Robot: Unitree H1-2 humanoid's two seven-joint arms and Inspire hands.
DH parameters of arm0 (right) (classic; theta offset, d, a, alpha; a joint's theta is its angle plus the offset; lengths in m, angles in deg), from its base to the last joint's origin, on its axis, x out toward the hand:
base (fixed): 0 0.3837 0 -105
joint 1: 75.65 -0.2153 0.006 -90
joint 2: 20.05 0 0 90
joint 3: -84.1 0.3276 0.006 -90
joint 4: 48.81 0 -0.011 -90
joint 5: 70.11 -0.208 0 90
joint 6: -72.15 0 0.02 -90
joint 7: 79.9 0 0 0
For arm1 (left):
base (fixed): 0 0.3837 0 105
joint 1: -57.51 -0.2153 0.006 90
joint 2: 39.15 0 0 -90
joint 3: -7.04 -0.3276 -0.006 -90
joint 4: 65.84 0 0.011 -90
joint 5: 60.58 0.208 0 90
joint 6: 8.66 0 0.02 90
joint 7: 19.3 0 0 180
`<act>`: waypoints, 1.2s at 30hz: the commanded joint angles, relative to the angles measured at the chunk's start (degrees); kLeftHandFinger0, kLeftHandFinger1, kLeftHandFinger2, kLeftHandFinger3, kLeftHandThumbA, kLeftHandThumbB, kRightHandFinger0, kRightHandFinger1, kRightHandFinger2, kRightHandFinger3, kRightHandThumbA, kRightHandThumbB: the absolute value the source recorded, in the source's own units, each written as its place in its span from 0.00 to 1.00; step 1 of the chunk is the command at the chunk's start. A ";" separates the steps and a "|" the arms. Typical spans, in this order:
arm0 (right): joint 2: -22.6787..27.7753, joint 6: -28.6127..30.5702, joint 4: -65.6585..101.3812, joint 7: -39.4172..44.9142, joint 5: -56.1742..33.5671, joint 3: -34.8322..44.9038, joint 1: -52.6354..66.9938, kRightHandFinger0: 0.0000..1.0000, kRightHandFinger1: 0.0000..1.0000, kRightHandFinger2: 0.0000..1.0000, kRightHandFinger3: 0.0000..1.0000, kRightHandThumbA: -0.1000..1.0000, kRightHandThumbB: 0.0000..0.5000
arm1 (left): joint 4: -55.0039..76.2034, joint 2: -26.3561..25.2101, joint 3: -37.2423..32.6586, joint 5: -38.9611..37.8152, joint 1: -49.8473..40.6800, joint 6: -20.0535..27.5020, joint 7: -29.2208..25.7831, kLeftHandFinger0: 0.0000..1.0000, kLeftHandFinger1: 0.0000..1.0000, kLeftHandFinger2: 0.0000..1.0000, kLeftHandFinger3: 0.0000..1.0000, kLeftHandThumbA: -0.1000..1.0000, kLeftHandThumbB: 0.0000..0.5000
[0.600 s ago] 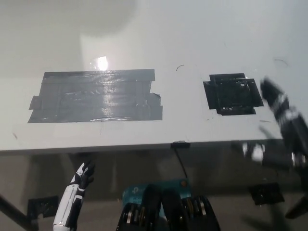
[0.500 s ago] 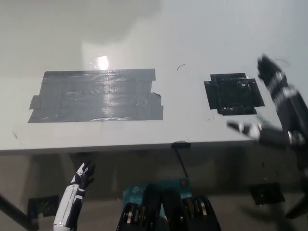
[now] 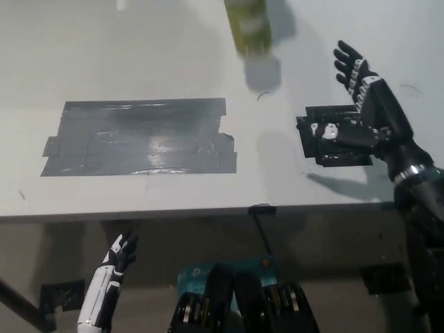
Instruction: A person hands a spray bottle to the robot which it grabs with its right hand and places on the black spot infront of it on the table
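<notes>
Head view: the spray bottle (image 3: 248,28) comes in blurred at the top edge, above and left of the black spot (image 3: 335,135). The right hand (image 3: 361,111) hangs over that spot, fingers wide, holding nothing. Best wait until the bottle sits between the fingers. The left hand (image 3: 114,267) rests below the desk (image 3: 159,55) edge.

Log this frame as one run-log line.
phase: awaiting handover | right hand open, raised over black spot | spray bottle at top edge, unheld by robot | left hand resting below table
</notes>
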 commanded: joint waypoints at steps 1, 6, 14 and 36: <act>-1.02 -1.26 -2.90 -1.00 -0.16 0.41 -5.78 1.00 1.00 1.00 1.00 1.00 0.72 | 1.28 -0.29 -0.31 0.67 -0.50 1.93 0.17 1.00 1.00 1.00 1.00 1.00 0.18; -2.20 -1.58 -9.52 -2.25 0.66 0.41 -10.32 1.00 1.00 1.00 1.00 1.00 0.79 | 1.70 -0.22 -0.59 0.89 -0.73 1.31 0.27 1.00 1.00 1.00 1.00 1.00 0.18; -4.66 -0.86 -15.05 -2.38 0.12 0.36 -12.05 1.00 1.00 1.00 1.00 1.00 0.86 | 1.39 -0.69 -0.90 1.01 -1.82 3.15 0.45 1.00 1.00 1.00 1.00 1.00 0.16; -11.15 3.04 -31.18 -2.91 -1.67 2.51 -20.38 1.00 1.00 1.00 1.00 1.00 0.94 | 3.07 -0.48 -0.92 0.76 -2.92 1.04 0.69 1.00 1.00 1.00 1.00 1.00 0.17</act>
